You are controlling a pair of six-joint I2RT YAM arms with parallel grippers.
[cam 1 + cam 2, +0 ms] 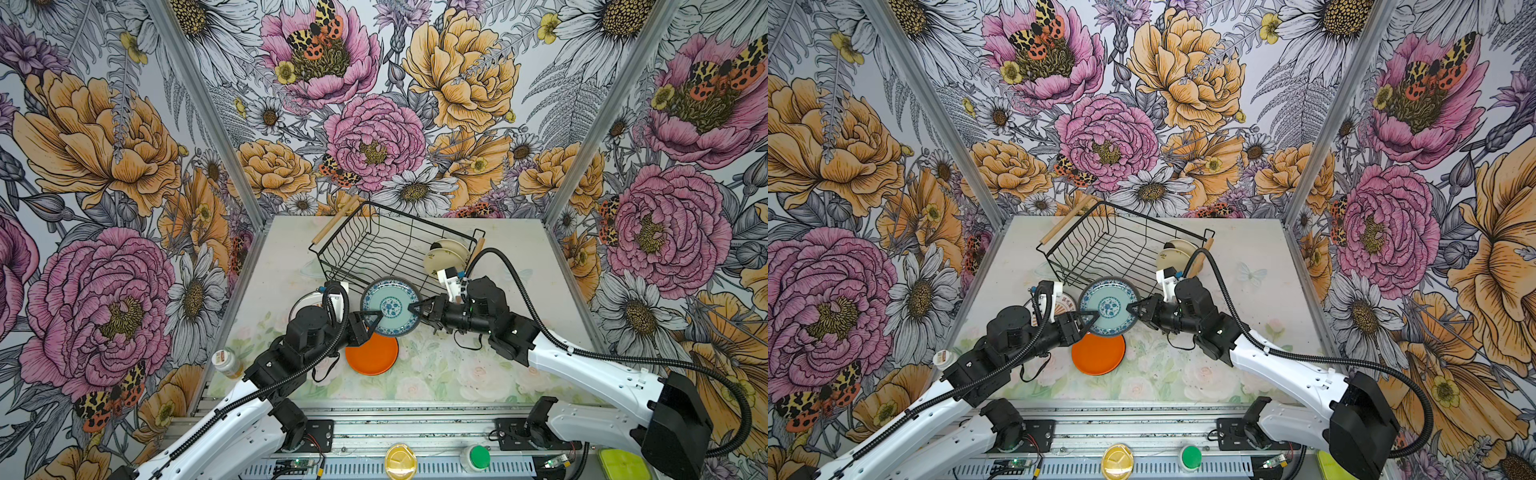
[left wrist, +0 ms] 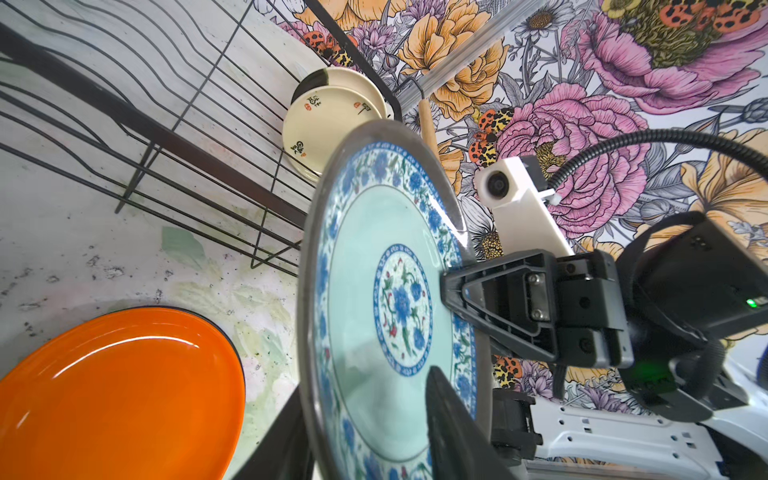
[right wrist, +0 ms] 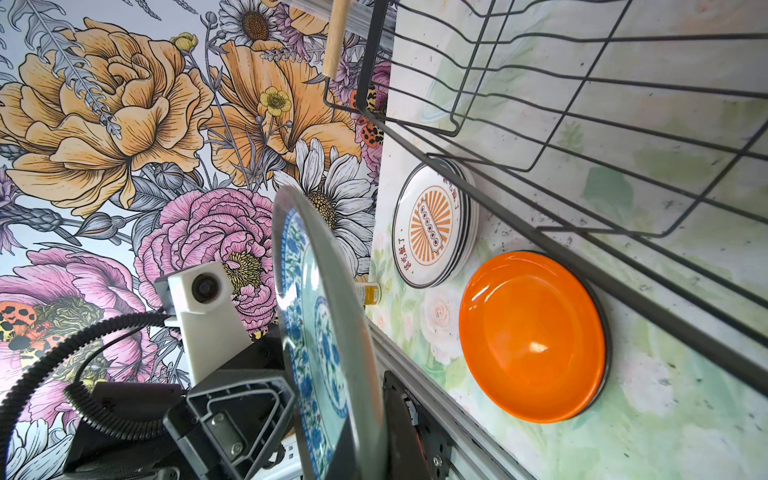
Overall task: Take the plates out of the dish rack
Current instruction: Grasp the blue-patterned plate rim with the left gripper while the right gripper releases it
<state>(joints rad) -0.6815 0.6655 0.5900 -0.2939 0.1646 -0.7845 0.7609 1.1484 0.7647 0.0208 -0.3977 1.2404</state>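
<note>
Black wire dish rack (image 1: 374, 249) holding two cream plates (image 1: 446, 255) upright at its right end, blue-patterned plate (image 1: 390, 307) aloft just in front of the rack, right gripper (image 1: 411, 307) pinching one rim, left gripper (image 1: 377, 315) straddling the opposite rim, squeeze impossible to tell, orange plate (image 1: 374, 357) flat farther front, printed white stack (image 3: 432, 224) beside the rack's front-left corner

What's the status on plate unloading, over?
Right gripper shut on blue plate; left gripper straddling opposite rim, grip unclear. Two cream plates in dish rack. Nothing in the way.
</note>
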